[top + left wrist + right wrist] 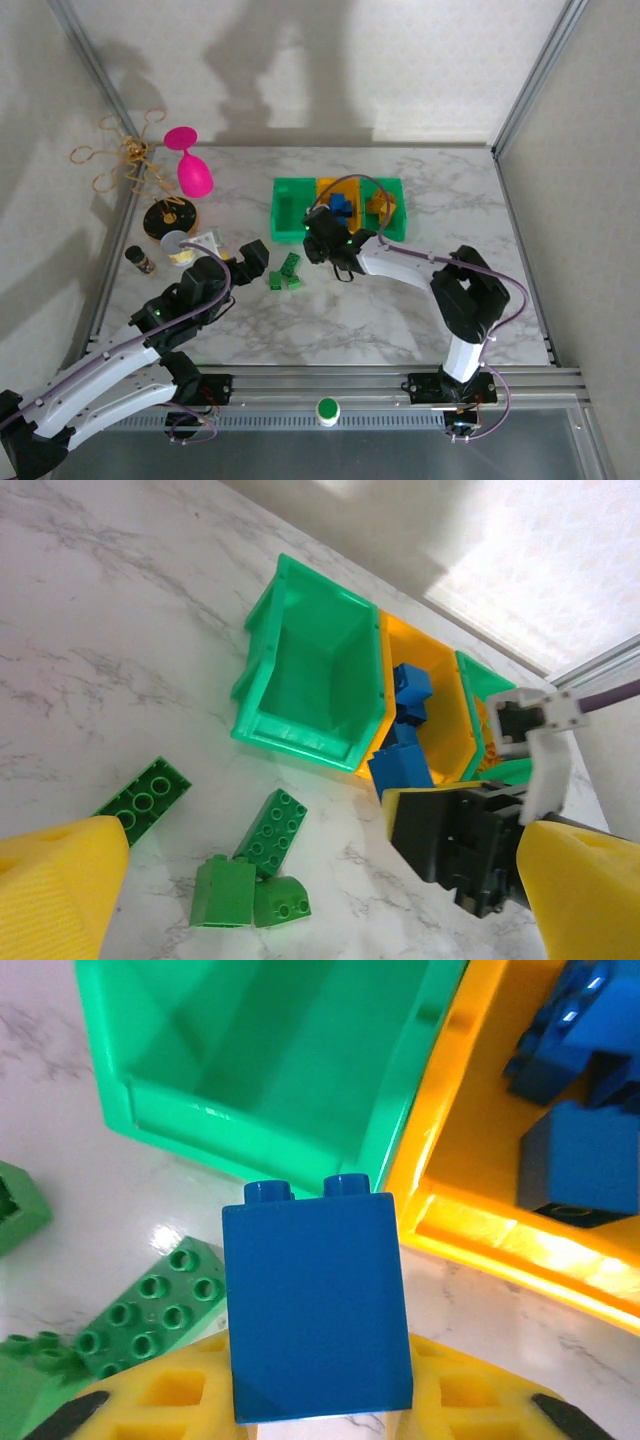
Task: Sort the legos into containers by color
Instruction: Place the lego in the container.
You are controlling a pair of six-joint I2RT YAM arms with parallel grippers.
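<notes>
Three bins abreast, four green bricks on open table before them; right gripper clamps one blue brick, left gripper gapes wide.

Bright, even light; large soft shadows lie on the back wall. Glare glints on the desk and the orange bin.

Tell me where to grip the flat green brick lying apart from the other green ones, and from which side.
Grip the flat green brick across its two long sides, coming straight down from above, the left fingers turned to straddle its narrow width. It lies studs-down, with bare table along both long sides.
</notes>
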